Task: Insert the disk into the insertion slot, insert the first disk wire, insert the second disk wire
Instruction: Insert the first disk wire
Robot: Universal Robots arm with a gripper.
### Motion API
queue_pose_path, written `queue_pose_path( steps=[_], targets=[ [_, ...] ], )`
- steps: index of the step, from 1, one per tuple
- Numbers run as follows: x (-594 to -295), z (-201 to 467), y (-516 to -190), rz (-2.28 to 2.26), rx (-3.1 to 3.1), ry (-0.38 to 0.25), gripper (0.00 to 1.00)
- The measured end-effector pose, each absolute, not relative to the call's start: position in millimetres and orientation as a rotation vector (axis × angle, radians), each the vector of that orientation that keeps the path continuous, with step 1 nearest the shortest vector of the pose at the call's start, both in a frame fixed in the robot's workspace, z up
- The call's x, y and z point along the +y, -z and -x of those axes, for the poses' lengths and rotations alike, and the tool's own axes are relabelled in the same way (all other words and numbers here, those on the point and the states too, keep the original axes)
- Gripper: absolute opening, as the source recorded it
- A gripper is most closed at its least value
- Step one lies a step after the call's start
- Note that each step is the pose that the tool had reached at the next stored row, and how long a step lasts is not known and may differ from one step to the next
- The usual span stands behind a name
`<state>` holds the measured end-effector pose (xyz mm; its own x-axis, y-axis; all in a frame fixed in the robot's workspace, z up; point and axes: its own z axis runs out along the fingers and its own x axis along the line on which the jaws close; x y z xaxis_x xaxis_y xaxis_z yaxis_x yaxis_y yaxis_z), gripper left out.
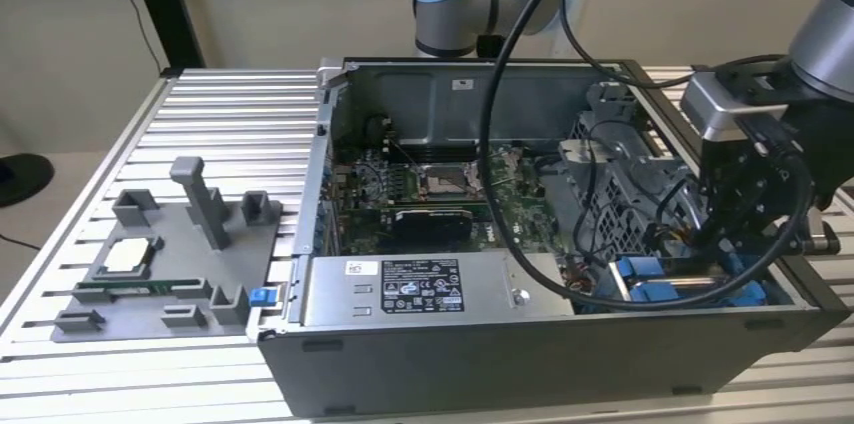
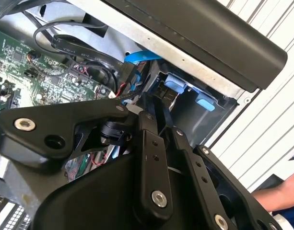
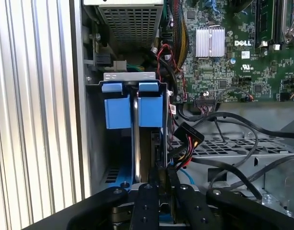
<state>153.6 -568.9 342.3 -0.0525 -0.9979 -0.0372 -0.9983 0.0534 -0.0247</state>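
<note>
From well back we look down on the computer case point(image 1: 534, 364), while both wrist views sit close behind the pincer point(image 3: 162, 176), sharing the blue bay point(image 3: 118, 115) beyond it.

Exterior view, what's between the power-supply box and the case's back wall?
The green motherboard lies there, in the exterior view.

Blue-framed disk point(image 3: 150, 111), standing edgewise, seated in blue-clipped insertion slot point(image 3: 117, 113)

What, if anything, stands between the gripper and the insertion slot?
Nothing visible does. In the first wrist view the gripper sits at the blue-railed insertion slot; the black and red cables hang beside it, not across.
</note>
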Motion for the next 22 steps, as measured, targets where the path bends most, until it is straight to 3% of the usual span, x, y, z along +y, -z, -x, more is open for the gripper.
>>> queue_pose_path(
  steps=[22],
  targets=[
    [-570.1, -154.1, -342.3, 2.129, 2.246, -0.025, 0.00]
  ],
)
